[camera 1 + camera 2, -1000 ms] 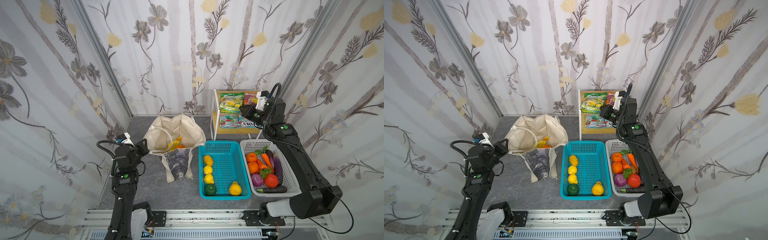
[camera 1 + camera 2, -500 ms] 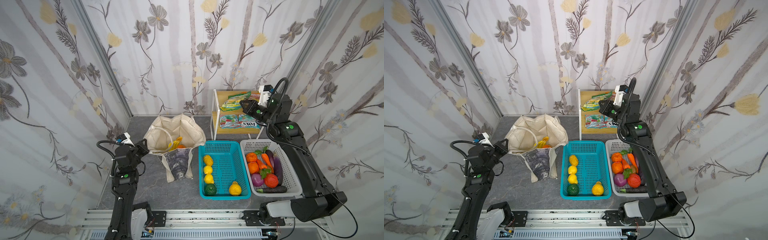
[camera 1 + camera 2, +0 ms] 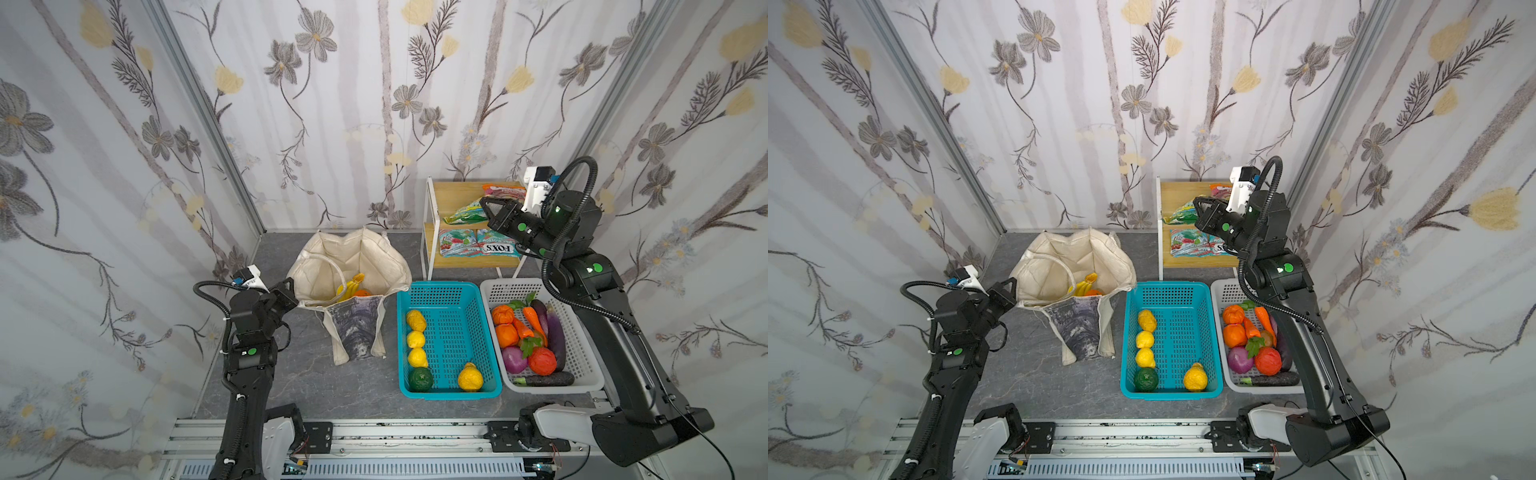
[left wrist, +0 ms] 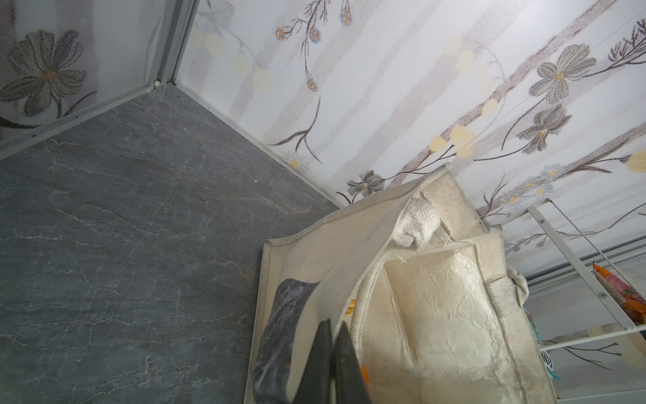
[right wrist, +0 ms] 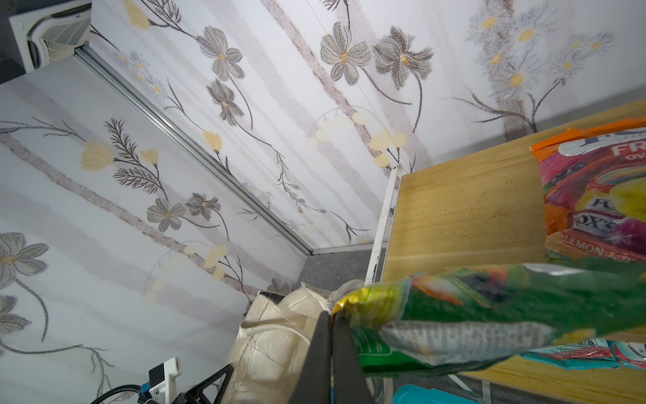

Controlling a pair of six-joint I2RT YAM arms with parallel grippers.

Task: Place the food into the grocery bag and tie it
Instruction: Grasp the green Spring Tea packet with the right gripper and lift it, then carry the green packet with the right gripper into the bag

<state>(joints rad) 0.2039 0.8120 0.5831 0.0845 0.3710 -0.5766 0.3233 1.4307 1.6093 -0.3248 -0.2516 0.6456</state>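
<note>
The cream grocery bag (image 3: pixel 353 257) (image 3: pixel 1075 253) stands open at the back left, with a yellow banana bunch (image 3: pixel 351 286) and an orange (image 3: pixel 363 293) inside. My left gripper (image 3: pixel 291 286) (image 4: pixel 332 323) is shut on the bag's left rim (image 4: pixel 314 280), holding it open. My right gripper (image 3: pixel 484 203) (image 5: pixel 330 316) is shut on the corner of a green candy packet (image 3: pixel 463 214) (image 5: pixel 489 300). That packet hangs lifted over the wooden shelf (image 3: pixel 457 193). More food lies in both baskets and on the shelf.
A teal basket (image 3: pixel 449 289) holds lemons and a green fruit. Beside it a white basket (image 3: pixel 511 286) holds oranges, carrots, aubergines, an onion and a tomato. An orange-red packet (image 3: pixel 500 191) and FOX'S packets (image 3: pixel 478 243) lie on the shelf tiers.
My right gripper has risen from the top shelf with the green packet, which now hangs clear of the other packets. The left arm and the bag have not moved.
</note>
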